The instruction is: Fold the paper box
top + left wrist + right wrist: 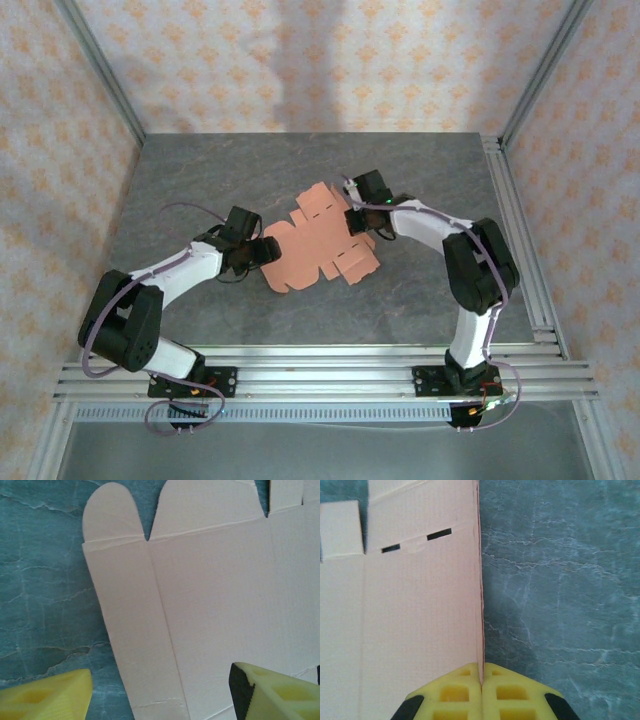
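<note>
Across the middle of the top view, the grey stone-patterned surface carries the salmon paper box, lying as a flat sheet with its flaps spread. At its upper right edge the right fingers are pressed together, clamping the card's edge. At its left edge the left fingers stand apart, one over the surface, one over the card.
</note>
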Controlling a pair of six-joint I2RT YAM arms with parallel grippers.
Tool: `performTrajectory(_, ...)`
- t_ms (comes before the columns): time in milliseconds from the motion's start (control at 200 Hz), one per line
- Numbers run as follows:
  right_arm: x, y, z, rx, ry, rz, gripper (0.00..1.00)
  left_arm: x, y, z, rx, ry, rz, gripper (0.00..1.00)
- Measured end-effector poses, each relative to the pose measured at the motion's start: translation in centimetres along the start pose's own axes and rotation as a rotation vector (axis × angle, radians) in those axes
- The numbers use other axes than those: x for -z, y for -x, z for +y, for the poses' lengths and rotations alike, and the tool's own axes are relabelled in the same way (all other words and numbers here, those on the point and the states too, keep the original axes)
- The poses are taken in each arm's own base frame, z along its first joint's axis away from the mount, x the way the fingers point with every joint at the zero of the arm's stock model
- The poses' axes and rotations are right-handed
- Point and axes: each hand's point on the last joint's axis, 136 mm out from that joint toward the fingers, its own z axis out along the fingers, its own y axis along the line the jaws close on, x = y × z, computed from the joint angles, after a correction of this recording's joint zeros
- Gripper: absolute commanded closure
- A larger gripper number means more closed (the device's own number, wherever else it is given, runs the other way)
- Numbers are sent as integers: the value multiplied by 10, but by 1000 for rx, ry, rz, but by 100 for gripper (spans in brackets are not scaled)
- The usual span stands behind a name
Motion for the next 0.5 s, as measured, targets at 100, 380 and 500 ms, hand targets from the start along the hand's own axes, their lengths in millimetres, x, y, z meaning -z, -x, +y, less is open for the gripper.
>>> performTrajectory(100, -3, -9, 2, 82, -126, -4, 100, 0, -1, 1, 8, 7, 2, 25)
performTrajectory(380, -4, -12, 10, 327, -469, -45, 100, 4, 0, 4, 10, 17, -11, 24)
performTrajectory(500, -12, -18, 14, 402, -566, -32, 100, 11, 2, 11, 18, 18, -50, 23)
